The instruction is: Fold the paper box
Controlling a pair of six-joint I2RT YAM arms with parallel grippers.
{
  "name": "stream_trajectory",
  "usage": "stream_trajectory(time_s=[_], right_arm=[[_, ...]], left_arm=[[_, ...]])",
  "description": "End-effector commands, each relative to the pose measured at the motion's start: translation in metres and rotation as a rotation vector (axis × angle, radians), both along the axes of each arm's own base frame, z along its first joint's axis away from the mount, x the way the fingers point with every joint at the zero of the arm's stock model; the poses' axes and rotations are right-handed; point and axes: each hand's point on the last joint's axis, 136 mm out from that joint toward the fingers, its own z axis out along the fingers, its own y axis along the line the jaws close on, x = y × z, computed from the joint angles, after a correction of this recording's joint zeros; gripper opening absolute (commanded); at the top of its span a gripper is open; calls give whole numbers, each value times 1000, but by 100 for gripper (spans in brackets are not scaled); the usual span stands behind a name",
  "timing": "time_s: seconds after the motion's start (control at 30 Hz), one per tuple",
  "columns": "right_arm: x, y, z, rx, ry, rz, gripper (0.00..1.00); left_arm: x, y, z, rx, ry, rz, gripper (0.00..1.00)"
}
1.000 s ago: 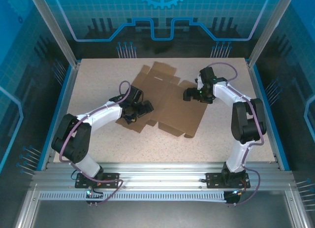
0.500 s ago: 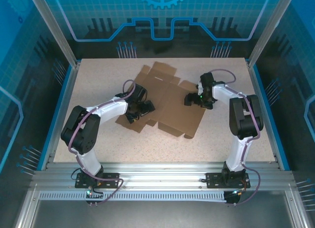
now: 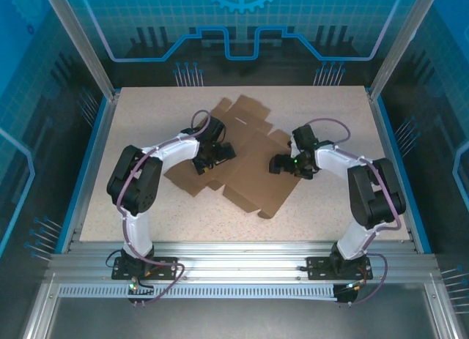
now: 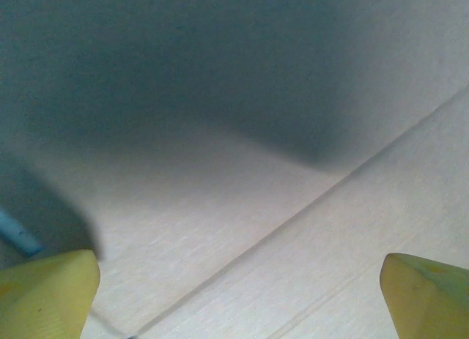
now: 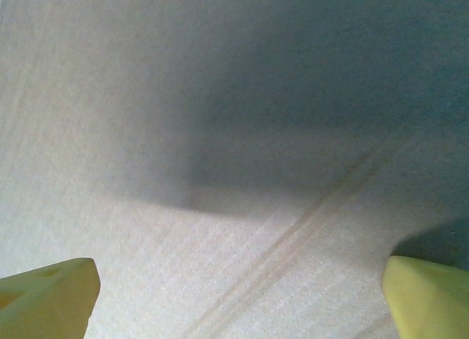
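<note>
top external view: the plain brown corrugated cardboard paper box (image 3: 253,179) lies opened out as a flat die-cut sheet near the middle of the speckled beige table (image 3: 146,108), turned askew to the table's edges. its flaps and tabs stick out toward the far side and toward the left, and one corner points at the near edge.

the black left gripper (image 3: 213,154) on its white arm is over the left part of the sheet, low above the cardboard. the black right gripper (image 3: 281,164) is over the sheet's right edge, facing the left one across the middle panel. the two are well apart, with bare cardboard between them.

left wrist view: two yellow fingertips (image 4: 45,293) sit in the bottom corners, spread wide with nothing held between them. pale cardboard lies close beneath, with a straight crease line (image 4: 293,220) running diagonally across it and a dark shadow over the upper part.

right wrist view: the yellow fingertips (image 5: 432,301) are likewise spread wide, gripping nothing. cardboard lies just below with a faint double score line (image 5: 293,240) slanting across it and shadow toward the upper right. i cannot tell whether either set of tips touches the sheet.
</note>
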Motion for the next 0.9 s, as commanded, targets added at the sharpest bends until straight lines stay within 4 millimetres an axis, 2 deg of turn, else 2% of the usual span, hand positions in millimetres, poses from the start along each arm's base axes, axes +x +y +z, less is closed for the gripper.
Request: stream_trajectory(time_s=[0.0, 0.13, 0.23, 0.33, 0.4, 0.5, 0.67, 0.87], right_arm=[[-21, 18, 6, 59, 15, -34, 100], [-45, 50, 13, 102, 8, -17, 100], [-61, 89, 24, 163, -2, 43, 100], [-75, 125, 43, 195, -42, 159, 100], [-75, 133, 55, 195, -82, 211, 100], [-65, 123, 67, 159, -135, 240, 100], [-34, 90, 74, 95, -149, 260, 100], [12, 45, 64, 24, -121, 210, 100]], left_arm=[[15, -2, 0, 13, -4, -43, 99], [35, -14, 2, -7, -32, -74, 99], [46, -21, 8, -25, -54, -83, 99], [50, -20, 19, -20, -74, -82, 99], [46, -15, 26, -7, -83, -75, 99], [32, -5, 33, 12, -81, -57, 99], [-6, 0, 33, -46, -43, -21, 99], [-50, 2, 26, -62, 3, -4, 99]])
